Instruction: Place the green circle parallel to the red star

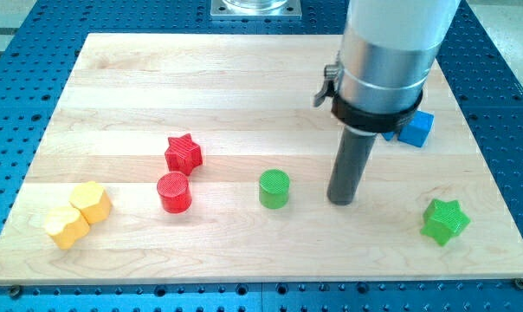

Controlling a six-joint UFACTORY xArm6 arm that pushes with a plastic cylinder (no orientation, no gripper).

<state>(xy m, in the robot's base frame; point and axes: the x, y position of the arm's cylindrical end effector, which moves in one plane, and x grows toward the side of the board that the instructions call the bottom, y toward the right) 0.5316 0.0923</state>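
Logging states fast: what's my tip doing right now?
My tip: holds nothing, resting on the board just right of the green circle, apart from it.

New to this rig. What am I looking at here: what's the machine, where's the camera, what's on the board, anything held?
There is one camera view, looking down at an angle on a wooden board; where the camera is mounted is not on record. The big grey cylinder at the view's top right is the end of a robot arm. It has no pincer, only a straight dark rod whose lower end, my tip, slides on the board and pushes blocks. Nothing is held.

On the board: a green circle just left of my tip, with a gap between them; a red star with a red circle below it; two yellow blocks touching at bottom left; a green star at bottom right; a blue block partly hidden behind the arm.
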